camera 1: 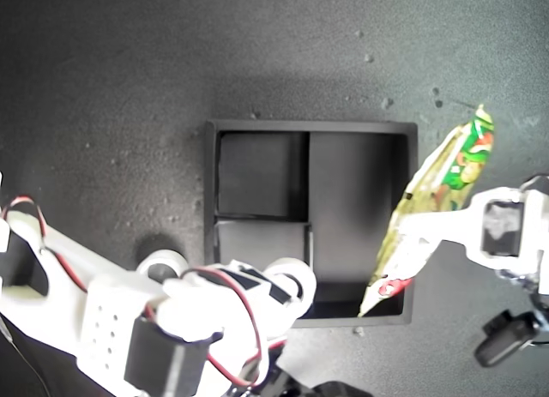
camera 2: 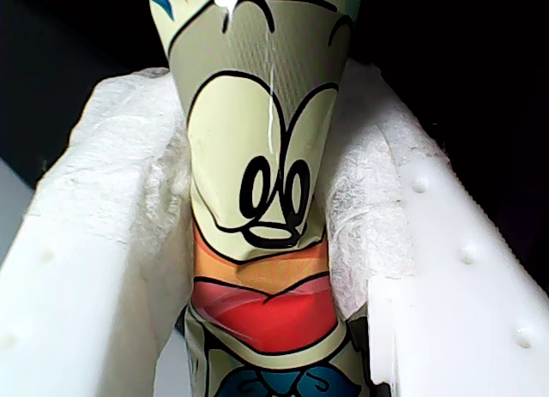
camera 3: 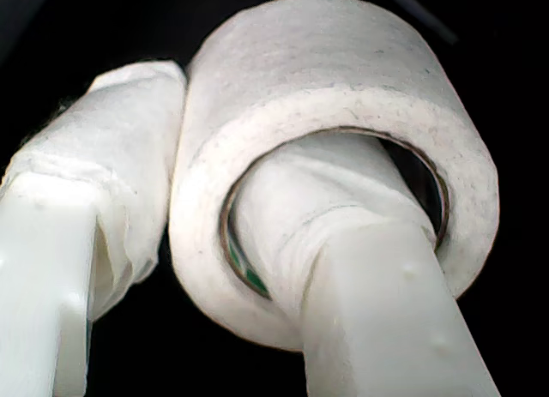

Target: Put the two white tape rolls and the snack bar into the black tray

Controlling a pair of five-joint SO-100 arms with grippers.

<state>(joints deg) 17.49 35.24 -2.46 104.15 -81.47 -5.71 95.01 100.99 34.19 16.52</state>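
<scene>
Pinching one white tape roll [camera 3: 334, 174], one finger through its hole, my second gripper [camera 1: 287, 281] hangs at about 7 o'clock over the black tray [camera 1: 410, 225], above a small compartment. At 3 o'clock, my first gripper [camera 1: 429, 221] clamps the snack bar [camera 1: 433, 204], tilted above the tray's wall. Both are mid-carry; I judge the bar must next be levelled over the long compartment.

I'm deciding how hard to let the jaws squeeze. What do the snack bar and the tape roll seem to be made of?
Snack bar: thin glossy printed film, likely plastic; it creases and shows a bright glare streak where the padded jaws pinch it. Tape roll: matte, slightly fibrous white winding, paper or cloth tape by its look, on a brownish inner core, probably cardboard.
</scene>
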